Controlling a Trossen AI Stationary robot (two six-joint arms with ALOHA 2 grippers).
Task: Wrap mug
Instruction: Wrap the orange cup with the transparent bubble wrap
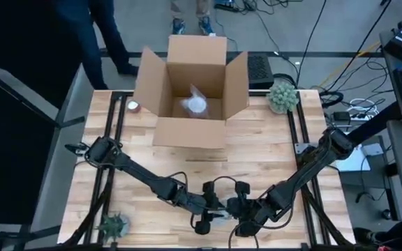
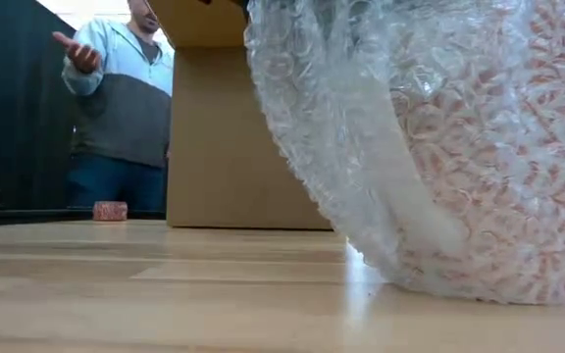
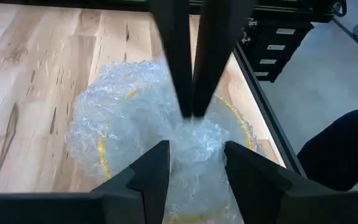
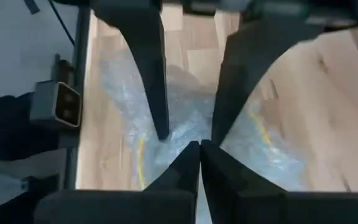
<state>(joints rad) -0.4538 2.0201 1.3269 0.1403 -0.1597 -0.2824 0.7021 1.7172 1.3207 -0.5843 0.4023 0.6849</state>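
The bubble wrap (image 2: 430,147) fills the right of the low view, with the mug (image 2: 528,167) inside it. At the high view's lower centre, the left gripper (image 3: 194,152) stands apart astride a tuft of wrap, which the right gripper (image 4: 199,146) pinches. A tug could unwind the wrap or tip the mug. Only the wrist views show that grip. Only the low view shows the bundle resting on the table (image 2: 165,294), with the box (image 2: 224,147) behind.

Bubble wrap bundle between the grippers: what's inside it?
Through the bubble wrap a yellow rim and an orange-red pattern show, likely the mug's. The rest is covered. The right gripper pinches the wrap; the left gripper straddles it, open.
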